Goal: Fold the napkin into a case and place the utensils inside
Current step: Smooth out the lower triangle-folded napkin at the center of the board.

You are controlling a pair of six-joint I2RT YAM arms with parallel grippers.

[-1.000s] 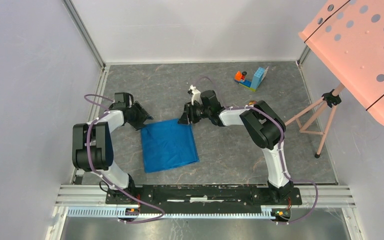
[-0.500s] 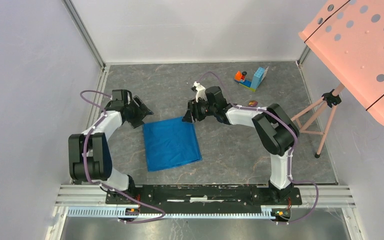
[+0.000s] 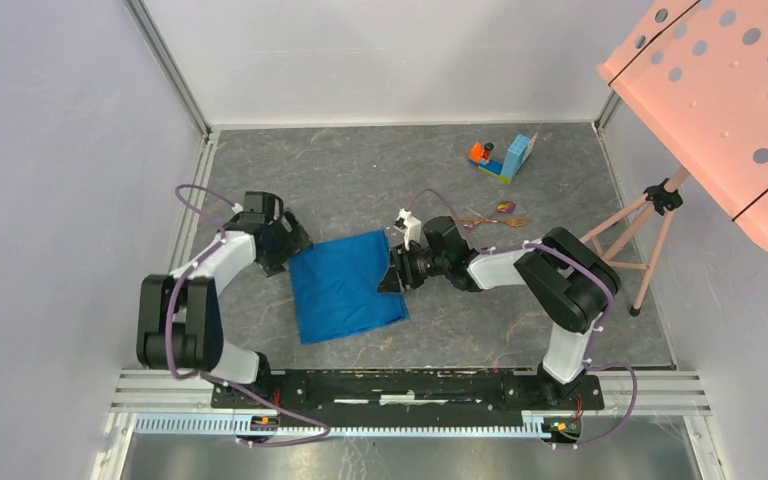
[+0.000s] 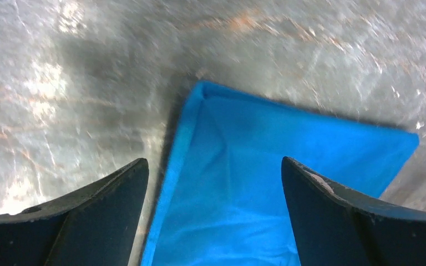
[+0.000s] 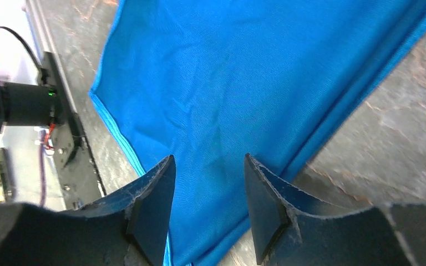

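The bright blue napkin (image 3: 348,285) lies folded flat in a rough rectangle on the grey table. My left gripper (image 3: 286,246) stands open over its far left corner. In the left wrist view the napkin (image 4: 288,138) spreads below the left gripper (image 4: 212,165), whose jaws are wide apart with nothing in them. My right gripper (image 3: 397,272) is at the cloth's right edge. In the right wrist view the right gripper (image 5: 209,160) is open just above the napkin (image 5: 227,72) near its folded border. The copper-gold utensils (image 3: 501,212) lie on the table behind the right forearm.
An orange-and-blue toy block piece (image 3: 504,158) stands at the back right. A pink perforated board (image 3: 730,100) on a tripod (image 3: 650,235) overhangs the right side. Metal rails (image 3: 410,385) with the arm bases line the near edge.
My left gripper has opened wider and moved onto the napkin's far left corner. My right gripper has come from the napkin's far right corner to its right edge, uncovering the utensils.
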